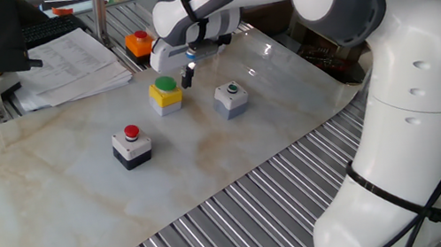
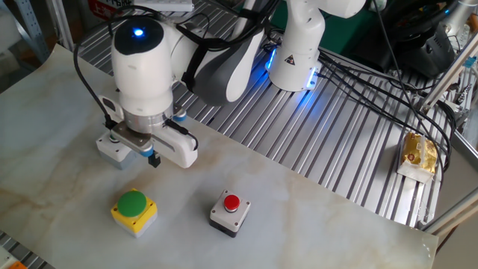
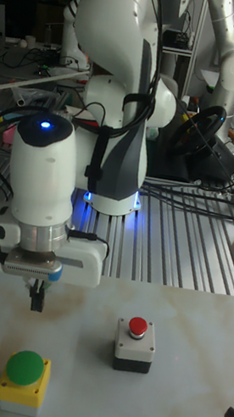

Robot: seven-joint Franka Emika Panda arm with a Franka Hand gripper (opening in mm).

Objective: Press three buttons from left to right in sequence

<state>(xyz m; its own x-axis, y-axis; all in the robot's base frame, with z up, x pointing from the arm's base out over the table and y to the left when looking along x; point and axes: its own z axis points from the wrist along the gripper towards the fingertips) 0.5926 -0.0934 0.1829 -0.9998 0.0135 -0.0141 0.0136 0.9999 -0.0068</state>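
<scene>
Two fixed views show orange box [image 1: 138, 42], one only its corner.

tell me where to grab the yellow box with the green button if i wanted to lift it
Grip the yellow box low on two opposite flat side walls, coming straight down from above with the fingers on either side of it. The domed green button covers most of the top, so that is a poor place to pinch. The box sits upright with bare table around it.
</scene>
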